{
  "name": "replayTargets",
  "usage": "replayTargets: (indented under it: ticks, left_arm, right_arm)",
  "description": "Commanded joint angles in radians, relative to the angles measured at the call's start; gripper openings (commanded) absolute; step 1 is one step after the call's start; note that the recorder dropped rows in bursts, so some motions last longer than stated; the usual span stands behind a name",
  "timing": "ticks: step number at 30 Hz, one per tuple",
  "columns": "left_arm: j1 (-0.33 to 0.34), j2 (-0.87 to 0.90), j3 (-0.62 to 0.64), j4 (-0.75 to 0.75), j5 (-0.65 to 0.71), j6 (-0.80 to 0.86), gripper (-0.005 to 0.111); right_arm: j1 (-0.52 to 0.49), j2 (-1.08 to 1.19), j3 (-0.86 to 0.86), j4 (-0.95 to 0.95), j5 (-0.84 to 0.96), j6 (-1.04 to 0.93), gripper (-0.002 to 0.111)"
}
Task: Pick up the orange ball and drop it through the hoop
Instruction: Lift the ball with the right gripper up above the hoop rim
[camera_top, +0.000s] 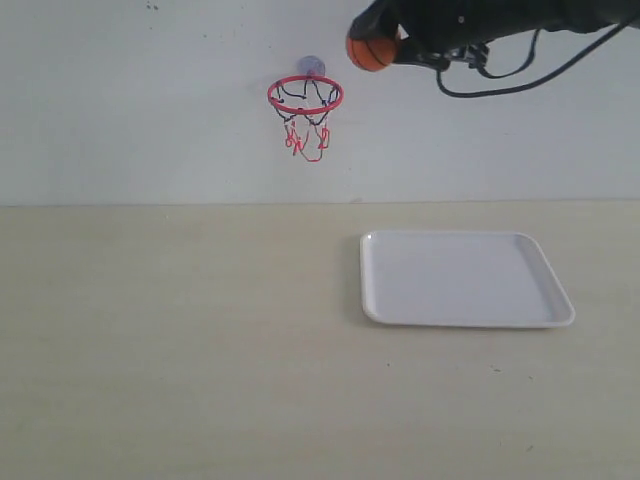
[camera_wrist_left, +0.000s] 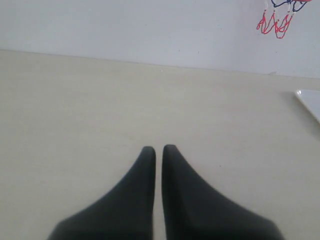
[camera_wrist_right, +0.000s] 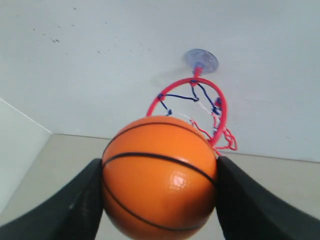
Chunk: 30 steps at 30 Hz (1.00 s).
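The orange ball (camera_top: 371, 51) with black seams is held high in the air by my right gripper (camera_top: 385, 45), which is shut on it; the black fingers press both sides of the ball (camera_wrist_right: 159, 176). The hoop (camera_top: 305, 96), a red ring with black-and-red net on a greyish suction cup (camera_top: 311, 66), hangs on the white wall, left of and slightly below the ball. In the right wrist view the hoop (camera_wrist_right: 190, 107) sits just beyond the ball. My left gripper (camera_wrist_left: 159, 149) is shut and empty, low over the table; the net's tips (camera_wrist_left: 274, 23) show at that frame's corner.
A white rectangular tray (camera_top: 465, 279) lies empty on the beige table, right of centre and below the right arm. Its corner (camera_wrist_left: 310, 102) shows in the left wrist view. A black cable (camera_top: 500, 80) loops under the right arm.
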<state>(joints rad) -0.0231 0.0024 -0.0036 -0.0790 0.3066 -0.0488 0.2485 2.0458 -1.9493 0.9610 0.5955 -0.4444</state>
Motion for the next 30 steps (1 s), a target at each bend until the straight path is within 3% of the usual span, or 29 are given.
replayTargets:
  ticks: [1,12,27,30]
  left_arm:
    - [0.002,-0.002,0.004,0.001,-0.002,0.005,0.004]
    - [0.002,-0.002,0.004,0.001,-0.002,0.005,0.004]
    - [0.002,-0.002,0.004,0.001,-0.002,0.005,0.004]
    - [0.002,-0.002,0.004,0.001,-0.002,0.005,0.004]
  right_arm:
    - [0.023,0.112,-0.163,0.007,0.002,0.078,0.0]
    - [0.03,0.325,-0.428,0.033,0.043,0.162,0.0]
    - [0.083,0.338,-0.448,0.063,-0.063,0.133,0.0]
    - [0.089,0.338,-0.448,0.063,-0.071,0.094,0.007]
